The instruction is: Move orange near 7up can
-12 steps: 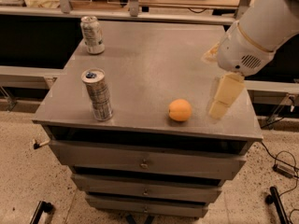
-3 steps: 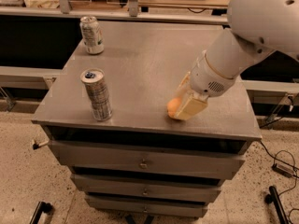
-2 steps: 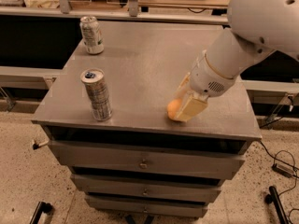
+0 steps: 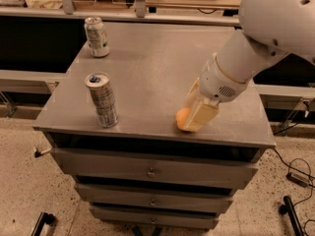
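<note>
The orange (image 4: 182, 118) lies on the grey cabinet top (image 4: 157, 68) near its front edge, right of the middle. My gripper (image 4: 198, 115) is down at the orange, right against it, and hides its right side. The 7up can (image 4: 96, 37), short and silver-white with green markings, stands upright at the far left corner of the top, far from the orange.
A taller slim silver can with a blue-marked top (image 4: 102, 100) stands at the front left of the top. The cabinet has drawers (image 4: 152, 172) below. Shelving runs behind the cabinet. Cables lie on the floor at the right (image 4: 295, 176).
Four seconds ago my gripper hung to the right of the orange. It has since come down to the left onto the orange. It has hardly moved over the last second.
</note>
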`<act>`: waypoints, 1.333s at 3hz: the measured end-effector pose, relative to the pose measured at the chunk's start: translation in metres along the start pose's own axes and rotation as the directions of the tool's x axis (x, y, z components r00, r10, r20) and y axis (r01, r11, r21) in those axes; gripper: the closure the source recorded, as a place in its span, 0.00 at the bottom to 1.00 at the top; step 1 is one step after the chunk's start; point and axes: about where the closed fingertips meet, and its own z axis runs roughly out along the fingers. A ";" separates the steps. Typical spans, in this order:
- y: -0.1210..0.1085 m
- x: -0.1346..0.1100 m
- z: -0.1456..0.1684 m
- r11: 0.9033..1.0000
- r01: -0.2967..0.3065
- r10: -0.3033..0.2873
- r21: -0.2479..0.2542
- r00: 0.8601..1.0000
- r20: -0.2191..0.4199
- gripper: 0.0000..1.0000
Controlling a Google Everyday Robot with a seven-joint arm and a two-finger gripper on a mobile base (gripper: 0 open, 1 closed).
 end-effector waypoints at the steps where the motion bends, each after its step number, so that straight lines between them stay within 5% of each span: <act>1: -0.008 -0.011 -0.012 0.999 0.036 -0.036 0.028 0.999 0.020 1.00; 2: -0.042 -0.026 -0.043 0.986 0.078 -0.085 0.145 0.996 0.038 1.00; 3: -0.099 -0.043 -0.085 0.952 0.086 -0.113 0.292 0.991 0.076 1.00; 4: -0.113 -0.051 -0.104 0.937 0.087 -0.125 0.339 0.988 0.092 1.00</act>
